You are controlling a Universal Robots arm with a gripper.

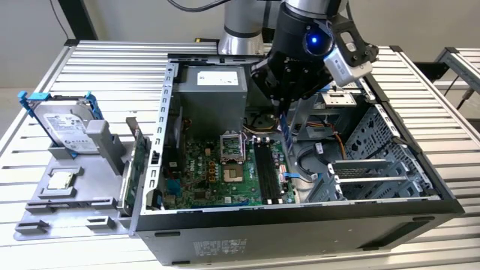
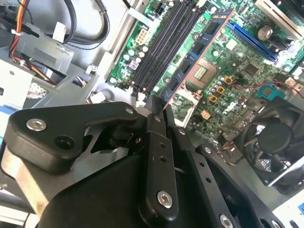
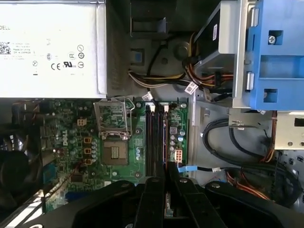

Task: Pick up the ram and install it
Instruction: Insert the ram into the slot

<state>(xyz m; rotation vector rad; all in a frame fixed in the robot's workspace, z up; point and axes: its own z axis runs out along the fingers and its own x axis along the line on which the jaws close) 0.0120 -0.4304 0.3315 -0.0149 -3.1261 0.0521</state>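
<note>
table [image 1: 112, 67]: ribbed bare metal slats, dull silver. computer case [image 1: 300, 236]: matt black paint outside, unpainted grey sheet metal inside. motherboard [image 1: 225, 169]: green lacquered board, slight sheen. ram [image 2: 192, 54]: thin blue board, matt black chips, coppery edge. pincer [image 2: 159, 107]: smooth matt black, bright metal screws. power supply [image 3: 47, 47]: plain grey metal, white paper label. hard drive [image 1: 64, 126]: shiny metal top, blue plastic frame. holder [image 1: 75, 191]: matt grey plastic.
</note>
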